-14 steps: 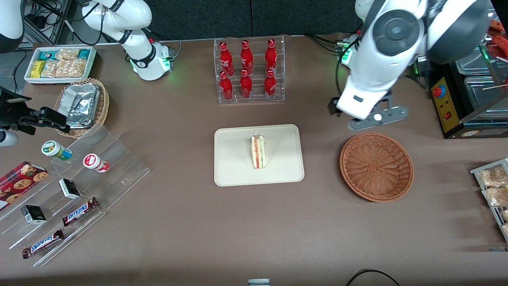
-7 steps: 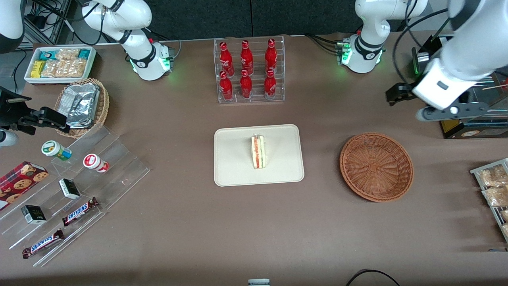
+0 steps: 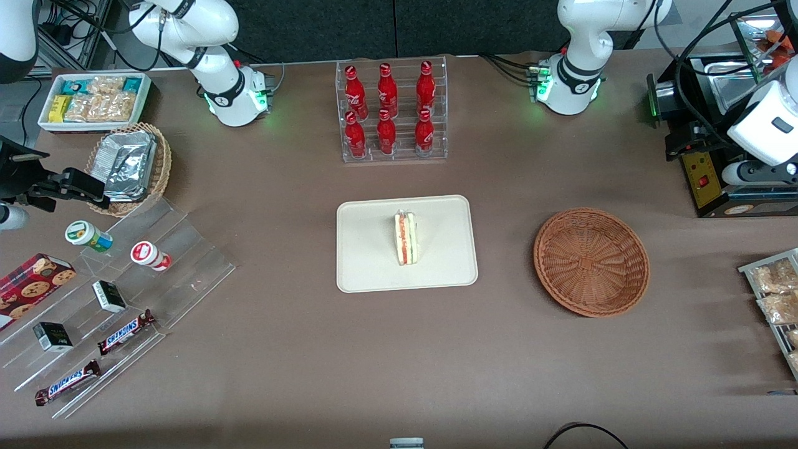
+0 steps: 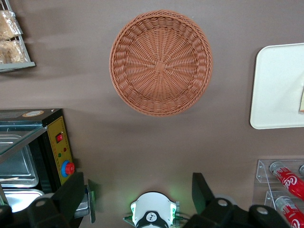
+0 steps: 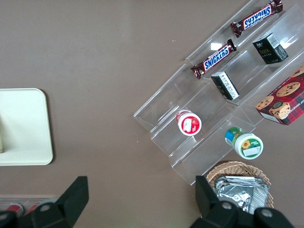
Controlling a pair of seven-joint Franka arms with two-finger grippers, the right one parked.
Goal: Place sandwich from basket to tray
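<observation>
The sandwich (image 3: 406, 238), a white wedge with a red-orange and green stripe, stands on its edge on the cream tray (image 3: 368, 265) in the middle of the table. Only its corner (image 4: 302, 99) shows on the tray (image 4: 275, 90) in the left wrist view. The reddish-brown wicker basket (image 3: 591, 262) beside the tray, toward the working arm's end, holds nothing (image 4: 160, 61). My gripper (image 3: 692, 149) hangs high over the working arm's end of the table, farther from the front camera than the basket. It (image 4: 137, 194) is open, its fingers (image 4: 71, 190) wide apart and holding nothing.
A rack of red bottles (image 3: 389, 112) stands farther back than the tray. A black box with a yellow panel (image 3: 701, 171) and a snack rack (image 3: 776, 299) sit at the working arm's end. Acrylic steps with snacks (image 3: 112, 299), a foil-packet basket (image 3: 128, 165) and a white bin (image 3: 93, 100) are at the parked arm's end.
My gripper has swung away from the spot just past the basket toward the working arm's end of the table, staying open. Sandwich, tray and basket have not moved.
</observation>
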